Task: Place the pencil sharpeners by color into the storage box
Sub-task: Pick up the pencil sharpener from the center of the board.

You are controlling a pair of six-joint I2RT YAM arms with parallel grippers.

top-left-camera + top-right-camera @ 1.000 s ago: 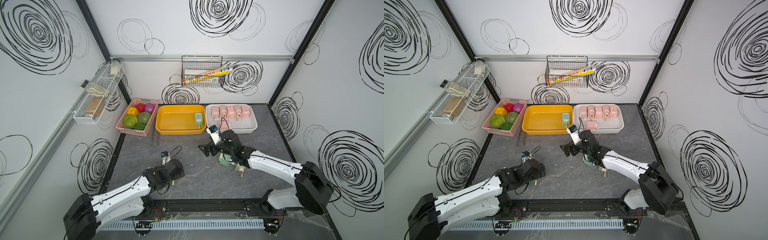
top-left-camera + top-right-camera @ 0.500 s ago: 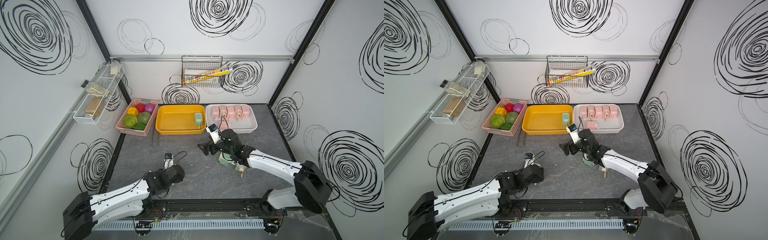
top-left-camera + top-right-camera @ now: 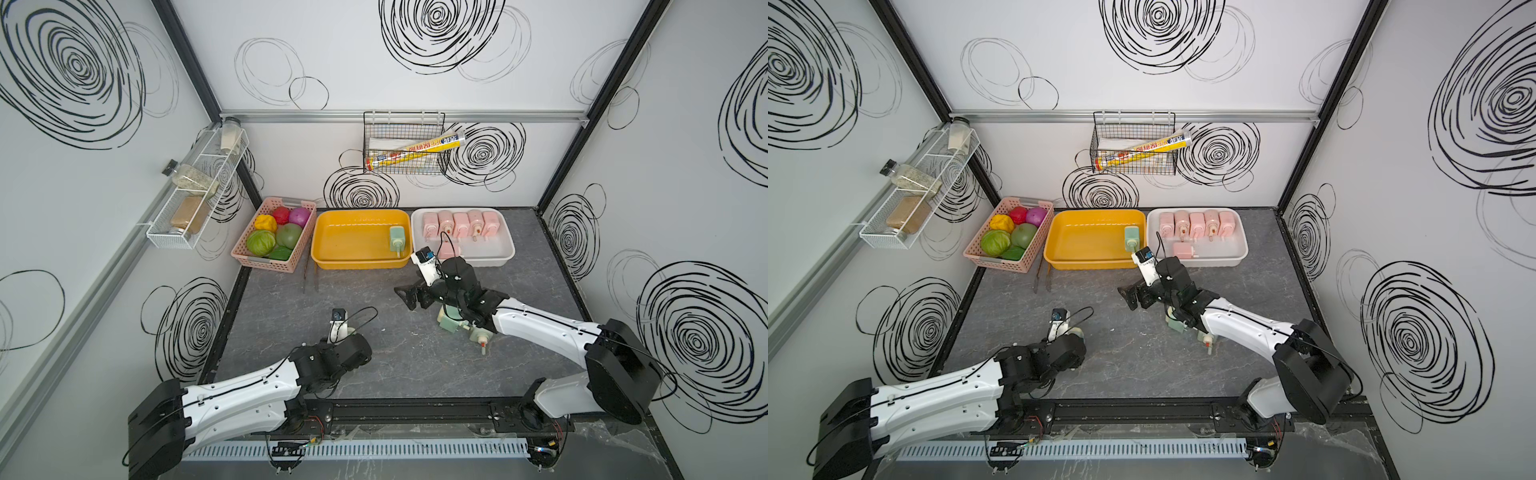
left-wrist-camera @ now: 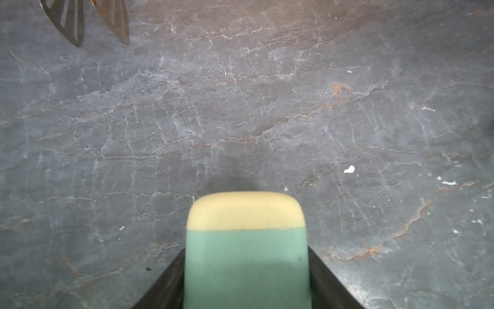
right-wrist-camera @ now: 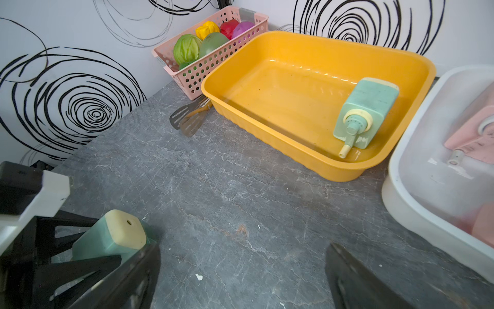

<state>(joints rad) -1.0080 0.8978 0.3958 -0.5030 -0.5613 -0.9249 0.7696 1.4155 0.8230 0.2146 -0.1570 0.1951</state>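
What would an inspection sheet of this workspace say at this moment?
Surface: dark stone-look tabletop, few white specks.
Job's things: one green sharpener in the yellow tray; six pink sharpeners in the white tray; second green sharpener in the left tool; two more sharpeners under the right arm, partly hidden.
Clutter: pink basket of toy vegetables; metal tongs beside the yellow tray.
Tools: left tool shut on the second green sharpener; right tool open, empty.
Cables: black cable loop by each tool.
Surroundings: swirl-patterned walls; wire basket; jar rack.
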